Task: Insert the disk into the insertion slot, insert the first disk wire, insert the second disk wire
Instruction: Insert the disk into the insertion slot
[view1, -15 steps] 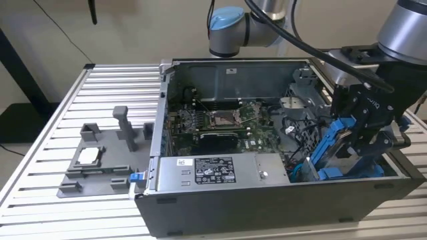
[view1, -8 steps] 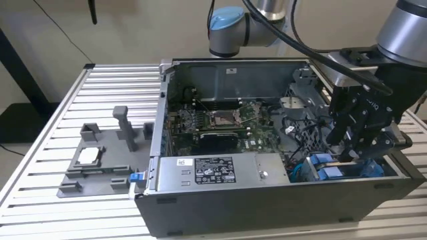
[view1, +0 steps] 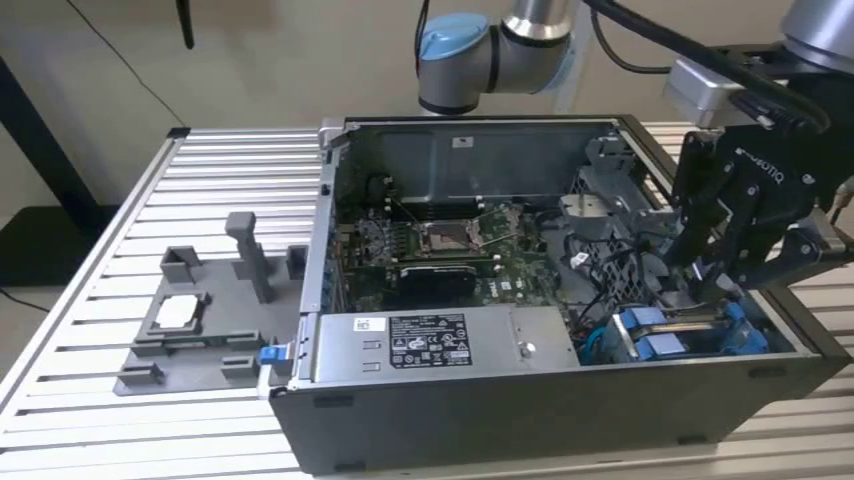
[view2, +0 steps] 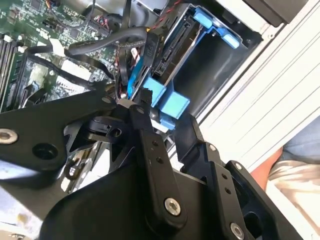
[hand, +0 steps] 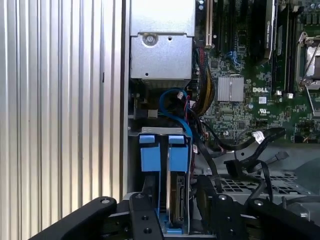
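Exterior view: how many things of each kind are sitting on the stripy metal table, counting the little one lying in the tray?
computer case: 1
grey plastic tray: 1
processor chip, lying on the tray: 1
Total: 3

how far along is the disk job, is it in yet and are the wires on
Looks done: the disk sits in the insertion slot, its blue tabs sticking out. In hand: the end effector is down over that bay in the exterior view. Left, it seems: both wires. A blue cable loops beside the disk's connector edge, and I cannot tell whether it is plugged in.
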